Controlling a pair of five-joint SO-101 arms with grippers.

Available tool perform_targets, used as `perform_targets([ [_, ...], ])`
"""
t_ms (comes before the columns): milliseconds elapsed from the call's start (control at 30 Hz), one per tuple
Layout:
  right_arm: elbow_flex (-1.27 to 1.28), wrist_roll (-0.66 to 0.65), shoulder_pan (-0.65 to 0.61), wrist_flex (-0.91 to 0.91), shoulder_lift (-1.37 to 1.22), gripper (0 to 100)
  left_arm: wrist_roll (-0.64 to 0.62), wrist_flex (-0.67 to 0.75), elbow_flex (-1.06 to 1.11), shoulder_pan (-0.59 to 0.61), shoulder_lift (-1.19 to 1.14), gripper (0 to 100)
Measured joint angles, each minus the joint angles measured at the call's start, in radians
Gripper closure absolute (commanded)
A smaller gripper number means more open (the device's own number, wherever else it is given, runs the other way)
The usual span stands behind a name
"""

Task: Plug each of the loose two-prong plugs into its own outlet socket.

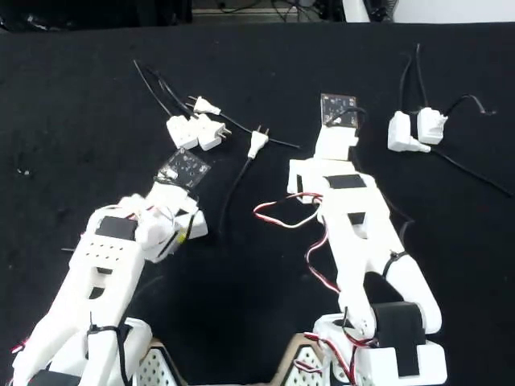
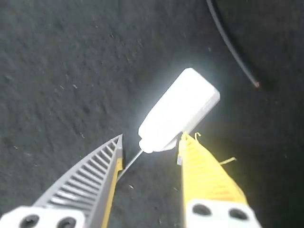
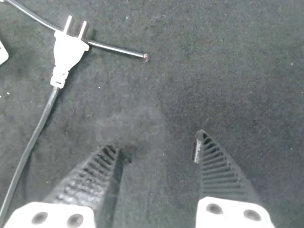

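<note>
No text, number, label or sign can be read on the white plug [image 1: 257, 143] or the outlet sockets [image 1: 183, 131] beside it.

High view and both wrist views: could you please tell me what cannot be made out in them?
Left wrist view: glare washes out the white block; plug or socket, cannot tell.
High view: the white cluster is too small to show which plugs are seated.
Right wrist view: the loose plug has its cable cut off by the edge.
</note>
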State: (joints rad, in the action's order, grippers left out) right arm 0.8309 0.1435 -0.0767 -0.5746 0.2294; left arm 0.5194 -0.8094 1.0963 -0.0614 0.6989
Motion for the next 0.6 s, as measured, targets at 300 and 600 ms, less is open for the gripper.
perform_targets([
  [300,0.0,0.0,0.0,0.0,0.0,79.0,0.0,0.14,0.009,0.068,0.005,81],
  [600,0.0,0.0,0.0,0.0,0.0,79.0,-0.037,0.135,-0.015,0.147,0.006,81],
])
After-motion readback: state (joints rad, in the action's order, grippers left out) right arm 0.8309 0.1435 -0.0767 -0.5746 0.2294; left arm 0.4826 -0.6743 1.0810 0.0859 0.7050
